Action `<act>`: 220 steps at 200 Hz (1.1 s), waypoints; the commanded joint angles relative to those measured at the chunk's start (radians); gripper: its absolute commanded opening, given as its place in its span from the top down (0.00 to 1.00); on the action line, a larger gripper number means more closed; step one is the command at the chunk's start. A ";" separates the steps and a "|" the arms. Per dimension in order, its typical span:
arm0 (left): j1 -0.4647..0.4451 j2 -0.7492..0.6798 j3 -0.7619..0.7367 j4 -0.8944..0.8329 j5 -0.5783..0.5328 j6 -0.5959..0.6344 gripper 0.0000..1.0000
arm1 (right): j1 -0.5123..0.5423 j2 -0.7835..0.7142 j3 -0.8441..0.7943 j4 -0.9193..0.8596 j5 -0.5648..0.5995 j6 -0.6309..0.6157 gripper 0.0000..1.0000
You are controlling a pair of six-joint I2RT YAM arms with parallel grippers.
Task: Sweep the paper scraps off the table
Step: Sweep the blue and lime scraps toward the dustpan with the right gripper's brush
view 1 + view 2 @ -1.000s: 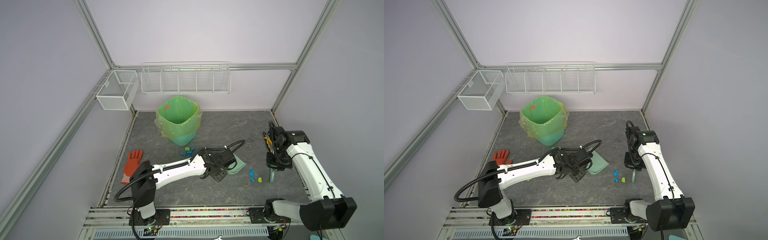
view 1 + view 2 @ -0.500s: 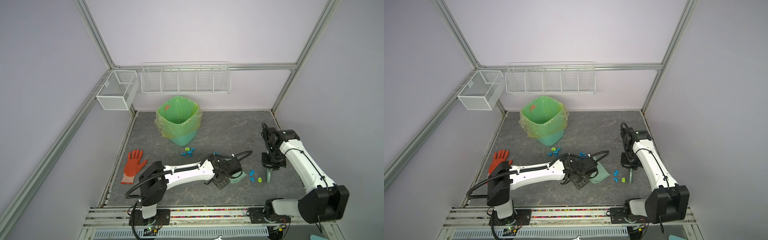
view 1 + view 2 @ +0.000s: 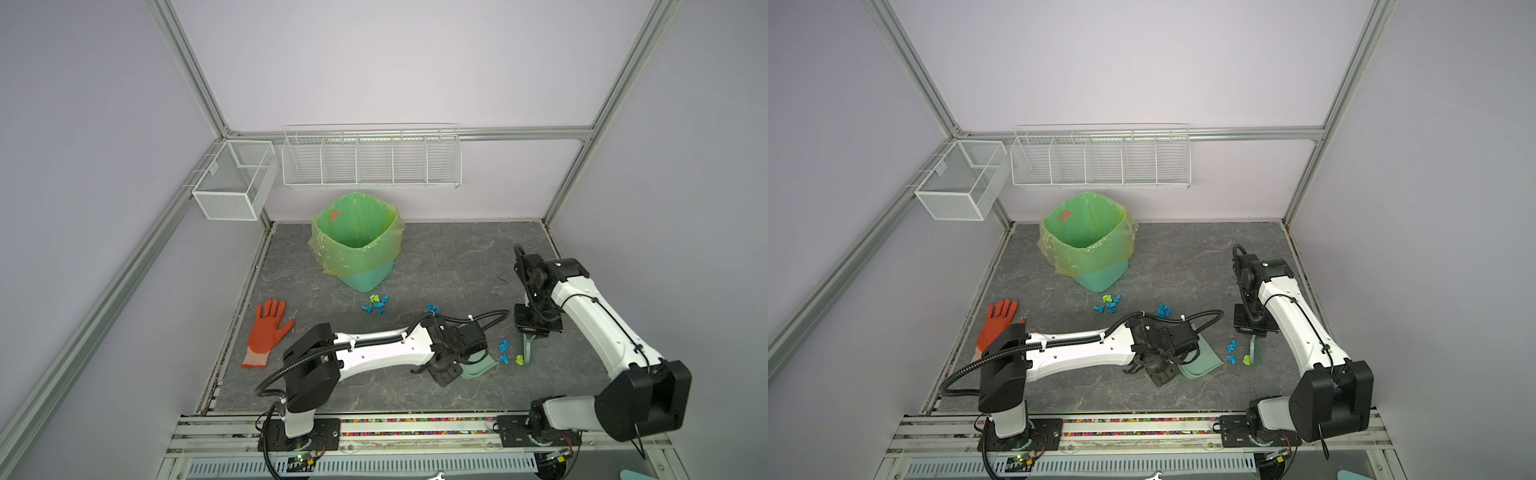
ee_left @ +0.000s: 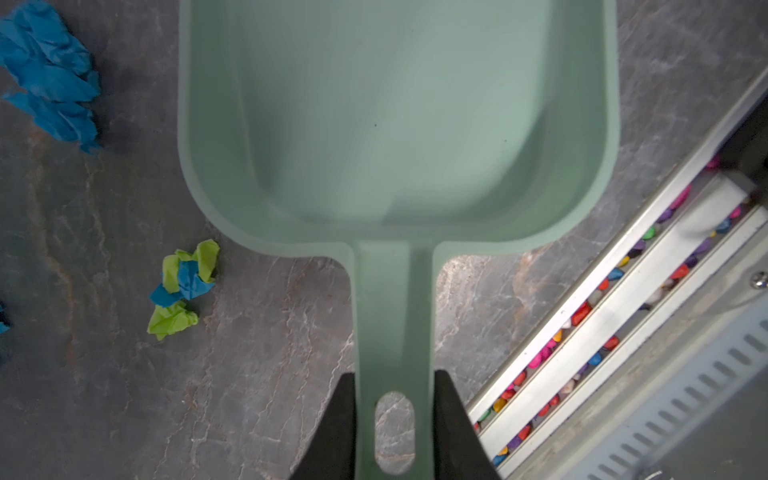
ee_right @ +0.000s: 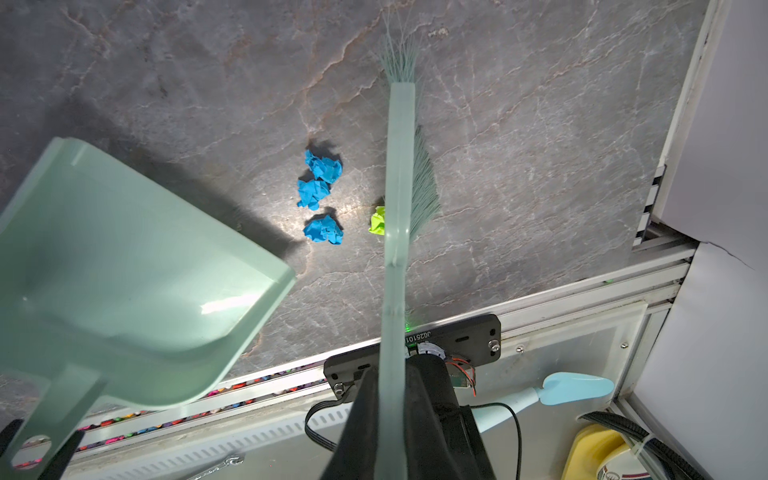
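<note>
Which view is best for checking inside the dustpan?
Left wrist: the dustpan fills the frame, inside bare. Right wrist shows it obliquely, partly cropped. In both top views only a small corner shows.

The black base plate [image 5: 453,332] bears the partly hidden code "JG25101".
</note>
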 commanded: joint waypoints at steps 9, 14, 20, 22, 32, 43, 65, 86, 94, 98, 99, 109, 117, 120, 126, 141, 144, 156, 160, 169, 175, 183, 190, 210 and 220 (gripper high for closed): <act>-0.005 0.024 -0.011 -0.029 0.003 0.029 1.00 | 0.008 0.013 -0.006 0.025 -0.054 -0.015 0.93; -0.004 0.027 -0.008 -0.031 0.007 0.032 1.00 | 0.022 0.014 -0.005 0.026 -0.058 -0.015 0.93; -0.005 0.036 -0.003 -0.036 0.012 0.039 1.00 | 0.038 0.014 -0.005 0.030 -0.065 -0.018 0.93; -0.005 0.038 0.001 -0.040 0.013 0.041 1.00 | 0.040 0.014 -0.005 0.031 -0.069 -0.019 0.93; -0.005 0.053 0.018 -0.057 0.010 0.051 1.00 | 0.046 0.014 -0.008 0.039 -0.089 -0.025 0.93; -0.005 0.064 0.031 -0.066 0.004 0.057 1.00 | 0.053 0.013 -0.011 0.046 -0.107 -0.027 0.93; -0.005 0.078 0.049 -0.067 0.015 0.062 1.00 | 0.070 0.017 -0.015 0.059 -0.124 -0.030 0.93; -0.005 0.088 0.065 -0.068 0.039 0.063 1.00 | 0.089 0.027 -0.007 0.062 -0.136 -0.038 0.93; -0.005 0.095 0.071 -0.070 0.044 0.066 1.00 | 0.096 0.030 -0.004 0.062 -0.135 -0.041 0.93; -0.005 0.097 0.076 -0.071 0.046 0.066 1.00 | 0.100 0.032 -0.003 0.064 -0.136 -0.043 0.93; -0.005 0.097 0.076 -0.071 0.045 0.065 1.00 | 0.102 0.032 -0.003 0.064 -0.137 -0.044 0.93; -0.005 0.103 0.083 -0.072 0.048 0.066 1.00 | 0.113 0.035 -0.004 0.067 -0.137 -0.051 0.93; -0.005 0.107 0.088 -0.071 0.050 0.064 1.00 | 0.120 0.040 -0.006 0.069 -0.137 -0.053 0.93; -0.005 0.108 0.089 -0.069 0.051 0.063 1.00 | 0.124 0.040 -0.007 0.070 -0.139 -0.054 0.93; -0.005 0.109 0.090 -0.069 0.053 0.062 1.00 | 0.128 0.044 -0.008 0.070 -0.140 -0.055 0.93; -0.005 0.116 0.097 -0.070 0.056 0.061 0.99 | 0.141 0.046 -0.010 0.074 -0.150 -0.055 0.93; -0.005 0.117 0.098 -0.070 0.057 0.062 1.00 | 0.143 0.045 -0.010 0.076 -0.153 -0.055 0.93; -0.005 0.123 0.101 -0.073 0.057 0.063 1.00 | 0.149 0.044 -0.010 0.080 -0.164 -0.053 0.93; -0.005 0.125 0.103 -0.073 0.058 0.063 1.00 | 0.152 0.043 -0.008 0.081 -0.169 -0.053 0.93; -0.005 0.128 0.104 -0.074 0.058 0.064 1.00 | 0.157 0.038 -0.008 0.086 -0.181 -0.054 0.93; -0.005 0.131 0.106 -0.074 0.058 0.065 1.00 | 0.159 0.036 -0.008 0.088 -0.188 -0.053 0.93; -0.005 0.134 0.112 -0.076 0.062 0.065 0.99 | 0.164 0.035 -0.006 0.090 -0.197 -0.052 0.93; -0.004 0.137 0.114 -0.079 0.071 0.065 1.00 | 0.167 0.032 -0.005 0.092 -0.206 -0.051 0.93; -0.004 0.144 0.115 -0.078 0.082 0.064 1.00 | 0.175 0.021 -0.007 0.099 -0.228 -0.050 0.93; -0.003 0.146 0.112 -0.071 0.087 0.062 1.00 | 0.175 0.016 -0.009 0.100 -0.237 -0.049 0.93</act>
